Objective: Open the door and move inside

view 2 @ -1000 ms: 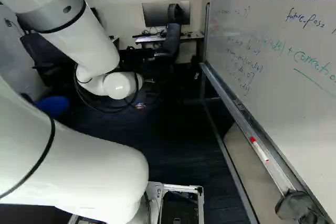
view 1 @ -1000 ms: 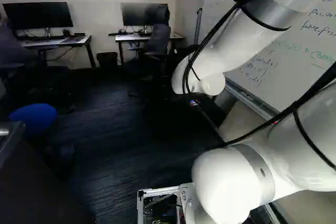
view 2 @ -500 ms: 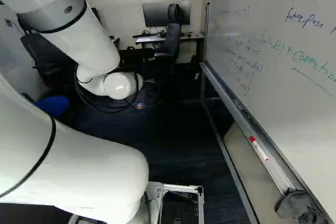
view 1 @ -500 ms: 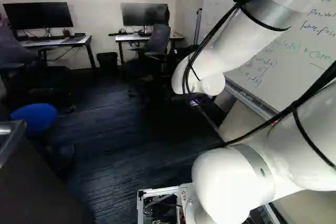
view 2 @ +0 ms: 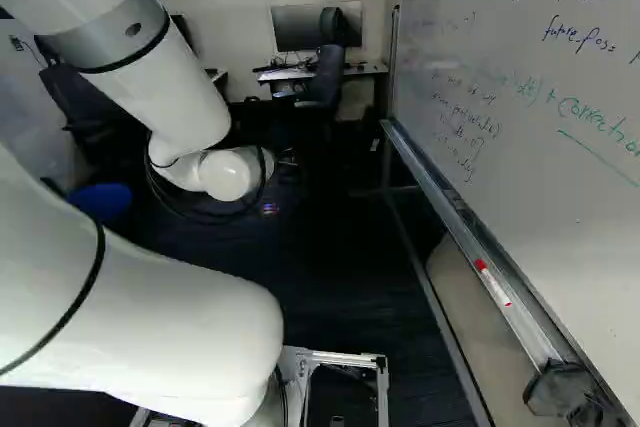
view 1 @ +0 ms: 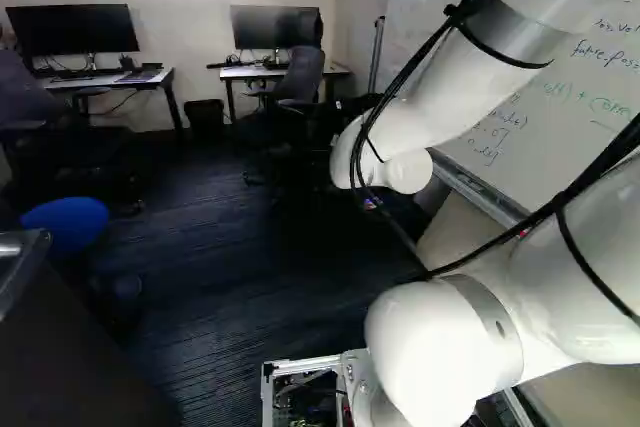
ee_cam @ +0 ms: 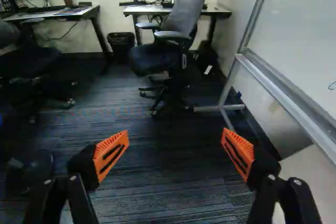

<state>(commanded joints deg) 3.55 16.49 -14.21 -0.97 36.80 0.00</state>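
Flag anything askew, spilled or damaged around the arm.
Nothing visibly spilled or damaged. One oddity: a dark crumpled bundle slumped at the near end of the whiteboard tray, past the red-capped marker; looks dumped there. Also, I can't make out a door ahead of the open gripper.
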